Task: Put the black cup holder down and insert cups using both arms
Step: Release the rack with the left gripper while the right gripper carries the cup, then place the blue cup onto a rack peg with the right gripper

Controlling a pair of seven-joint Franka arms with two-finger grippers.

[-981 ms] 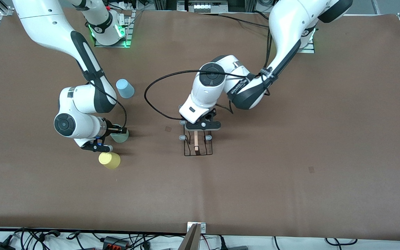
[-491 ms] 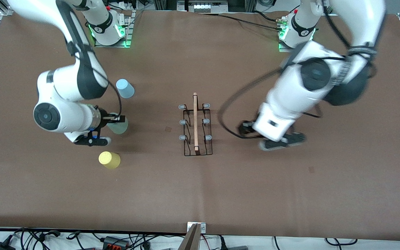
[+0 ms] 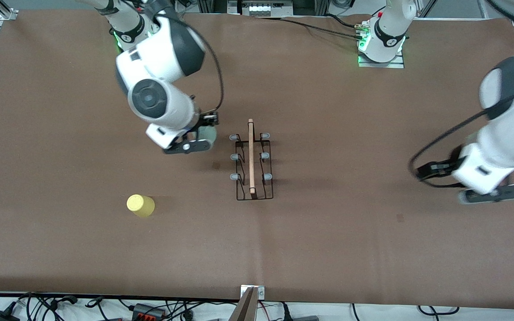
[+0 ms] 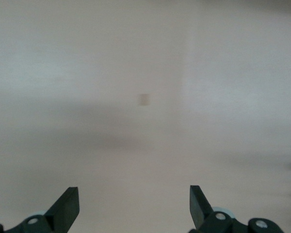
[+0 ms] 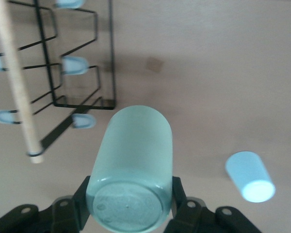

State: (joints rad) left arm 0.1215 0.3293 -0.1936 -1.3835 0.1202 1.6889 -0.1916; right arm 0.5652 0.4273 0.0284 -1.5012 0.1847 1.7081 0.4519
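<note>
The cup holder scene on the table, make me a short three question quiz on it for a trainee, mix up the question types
1. True or false: the right gripper is shut on the grey-green cup.
2. Which cup stands nearest the front camera? A) the light blue cup B) the yellow cup C) the grey-green cup
3. Fill in: the left gripper is open and holds ____.

Key
1. True. The cup sits between its fingers, carried in the air beside the black cup holder.
2. B. It stands on the table, toward the right arm's end.
3. Nothing. It hangs over bare table toward the left arm's end, away from the holder.
</note>
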